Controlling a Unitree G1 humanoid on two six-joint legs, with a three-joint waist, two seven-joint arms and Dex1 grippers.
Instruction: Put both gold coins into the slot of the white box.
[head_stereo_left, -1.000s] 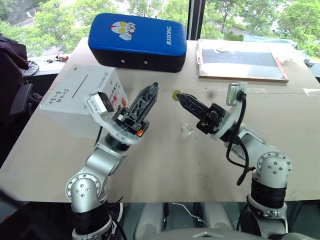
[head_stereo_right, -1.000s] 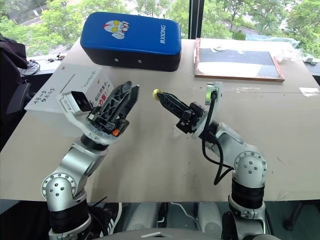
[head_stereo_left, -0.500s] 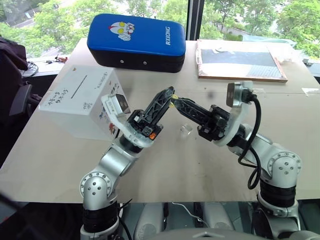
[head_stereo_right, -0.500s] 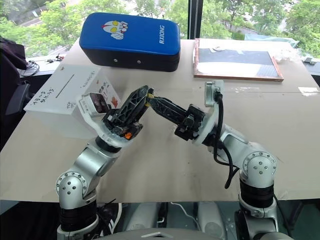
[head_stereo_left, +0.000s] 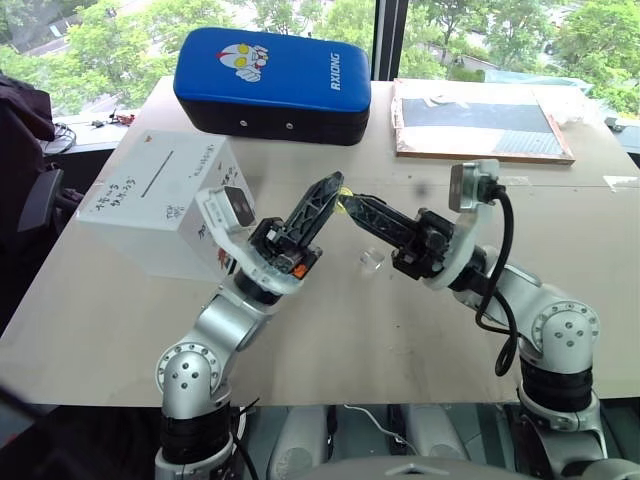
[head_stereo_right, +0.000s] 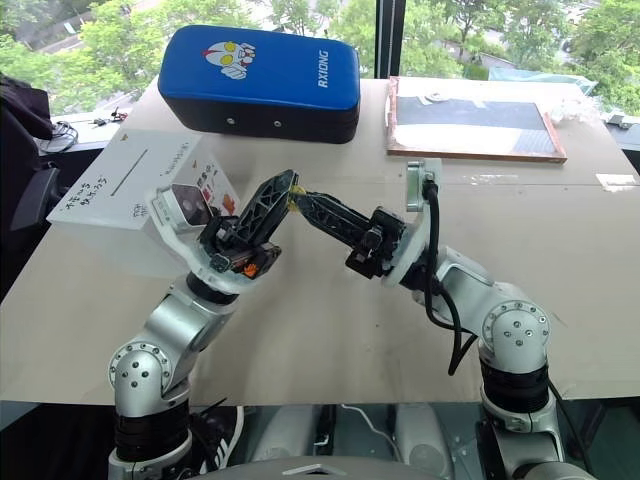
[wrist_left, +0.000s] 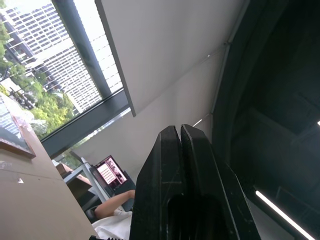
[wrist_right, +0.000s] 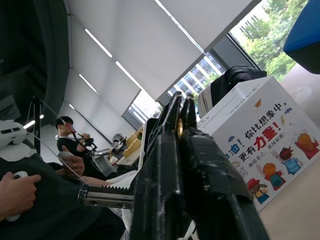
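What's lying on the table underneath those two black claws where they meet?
Under the meeting fingers of the left gripper and right gripper, a small clear plastic piece lies on the bare table. A glint of gold coin sits between the tips; most of it is covered.

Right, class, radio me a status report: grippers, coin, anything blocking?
Left gripper shut, tip to tip with right gripper above the table. Gold coin at the meeting tips. White box at left, slot uncovered.
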